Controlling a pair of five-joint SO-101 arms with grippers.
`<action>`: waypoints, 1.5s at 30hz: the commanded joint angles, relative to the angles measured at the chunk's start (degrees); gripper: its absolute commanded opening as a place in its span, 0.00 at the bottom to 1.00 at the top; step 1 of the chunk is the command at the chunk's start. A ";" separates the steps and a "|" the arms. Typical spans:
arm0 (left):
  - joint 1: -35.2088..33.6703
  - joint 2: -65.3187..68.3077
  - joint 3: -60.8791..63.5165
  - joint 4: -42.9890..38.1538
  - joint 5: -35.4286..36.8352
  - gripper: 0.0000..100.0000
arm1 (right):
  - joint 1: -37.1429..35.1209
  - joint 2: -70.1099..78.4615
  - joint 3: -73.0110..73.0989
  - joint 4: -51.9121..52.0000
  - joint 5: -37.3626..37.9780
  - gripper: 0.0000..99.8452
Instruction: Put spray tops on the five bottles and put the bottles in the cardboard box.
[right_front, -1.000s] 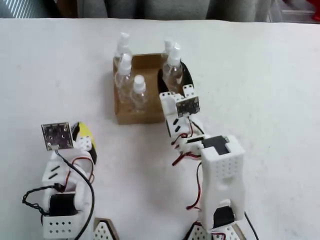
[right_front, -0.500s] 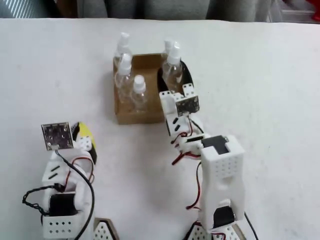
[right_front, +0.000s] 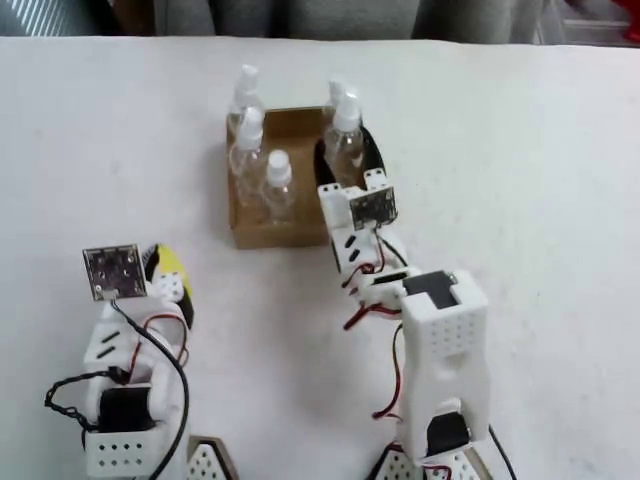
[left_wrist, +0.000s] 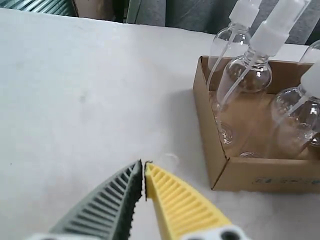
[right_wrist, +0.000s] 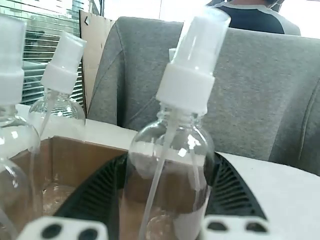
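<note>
The cardboard box (right_front: 281, 236) stands at the table's middle, far from the arms' bases. Clear bottles with white spray tops stand in it: one at the far left corner (right_front: 245, 96), a second just in front of it (right_front: 247, 143), a third in the middle (right_front: 277, 186), and another at the far right corner (right_front: 334, 98). My right gripper (right_front: 346, 152) is shut on a further capped bottle (right_wrist: 172, 150) at the box's right wall; its base is hidden. My left gripper (left_wrist: 144, 172) is shut on nothing, low over the table short of the box (left_wrist: 260, 175).
Bare white table lies all around the box and between the two arms. A grey upholstered seat back (right_wrist: 260, 85) stands beyond the table's far edge.
The right gripper and its bottle have edged very slightly toward the box. The left arm has not moved.
</note>
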 joint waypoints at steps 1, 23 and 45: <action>-0.48 -0.48 -0.09 -1.41 -0.09 0.02 | 0.22 -0.66 -2.37 1.10 0.53 0.02; -0.48 -0.48 -0.09 -1.41 -0.18 0.02 | 0.31 -1.54 -0.79 3.03 0.18 0.17; -0.48 -0.48 -0.09 -1.41 -0.18 0.02 | -1.80 -6.55 4.84 7.08 0.18 0.31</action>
